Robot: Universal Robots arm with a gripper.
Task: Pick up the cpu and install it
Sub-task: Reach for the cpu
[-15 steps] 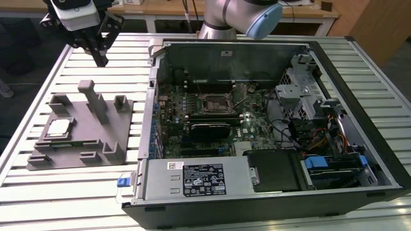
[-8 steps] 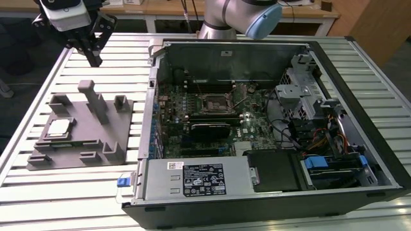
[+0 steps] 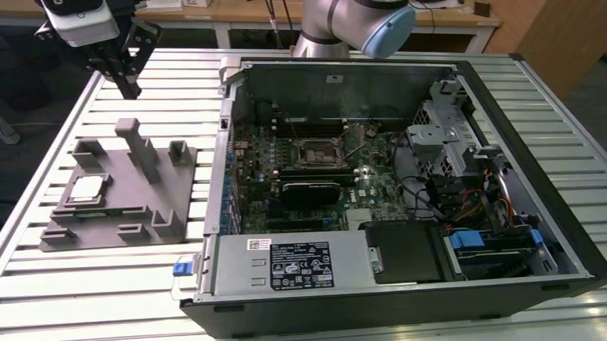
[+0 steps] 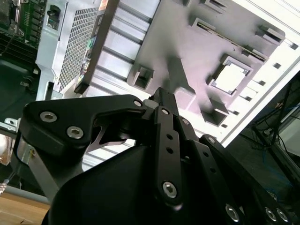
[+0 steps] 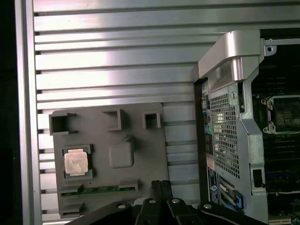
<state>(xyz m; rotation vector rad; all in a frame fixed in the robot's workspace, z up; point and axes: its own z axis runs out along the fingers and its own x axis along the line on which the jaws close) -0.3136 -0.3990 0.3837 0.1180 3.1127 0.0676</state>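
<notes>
arm point(image 3: 323, 32): silver-grey metal tube; rounded joint with pale blue cap point(image 3: 389, 30) at its 3 o'clock in the exterior view. wrist: white-grey box housing point(image 3: 81, 20), black brackets point(image 3: 144, 32) at its 3 o'clock. gripper point(image 3: 130, 89): matte black linked bars tapering to narrow fingers point(image 5: 155, 186); bright round screw heads point(image 4: 169, 189) at pivots in the second wrist view.
</notes>
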